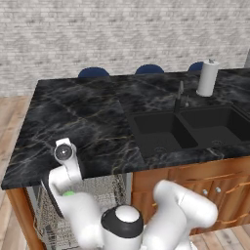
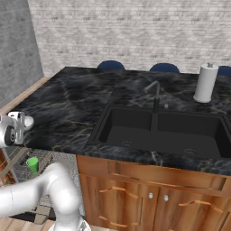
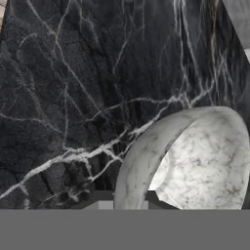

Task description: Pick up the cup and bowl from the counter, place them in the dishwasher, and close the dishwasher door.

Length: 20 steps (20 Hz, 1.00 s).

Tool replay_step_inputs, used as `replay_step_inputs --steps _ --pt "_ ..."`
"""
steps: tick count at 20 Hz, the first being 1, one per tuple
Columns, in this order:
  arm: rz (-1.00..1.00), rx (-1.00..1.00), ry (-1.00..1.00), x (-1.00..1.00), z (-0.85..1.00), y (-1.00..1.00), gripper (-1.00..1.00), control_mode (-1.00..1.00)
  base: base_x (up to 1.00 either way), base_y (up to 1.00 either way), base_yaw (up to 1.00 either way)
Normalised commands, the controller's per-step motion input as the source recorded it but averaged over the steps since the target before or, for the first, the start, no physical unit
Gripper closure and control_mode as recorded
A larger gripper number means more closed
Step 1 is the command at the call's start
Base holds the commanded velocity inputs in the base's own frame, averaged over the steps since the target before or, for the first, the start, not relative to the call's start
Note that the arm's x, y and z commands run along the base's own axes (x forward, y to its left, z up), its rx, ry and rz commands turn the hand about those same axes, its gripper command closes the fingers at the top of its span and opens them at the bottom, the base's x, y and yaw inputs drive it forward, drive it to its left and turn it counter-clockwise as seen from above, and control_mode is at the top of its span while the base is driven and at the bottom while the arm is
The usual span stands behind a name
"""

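Even, flat rendered light falls on my surface (image 1: 88, 122), with no glare and only faint soft shadows. Both base views look slightly soft and pixelated; my hand view is sharper, its veins crisp.

No words, numbers, labels or signs can be read anywhere in these pictures
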Motion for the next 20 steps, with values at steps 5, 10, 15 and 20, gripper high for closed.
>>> replay_step_inputs --steps 5,10,15,20 --pt "0.16 0.08 0.0 -0.59 -0.01 0.0 1.0 -1.0 0.0 0.0 0.0" --pt "0.11 0.03 -0.04 -0.7 0.0 -0.06 1.0 -1.0 0.0 0.0 0.0" --pt "0.03 0.0 -0.01 -0.49 -0.15 -0.01 1.0 -1.0 0.0 0.0 0.0" --pt "0.0 0.0 0.0 -0.22 -0.32 0.0 1.0 -1.0 0.0 0.0 0.0"
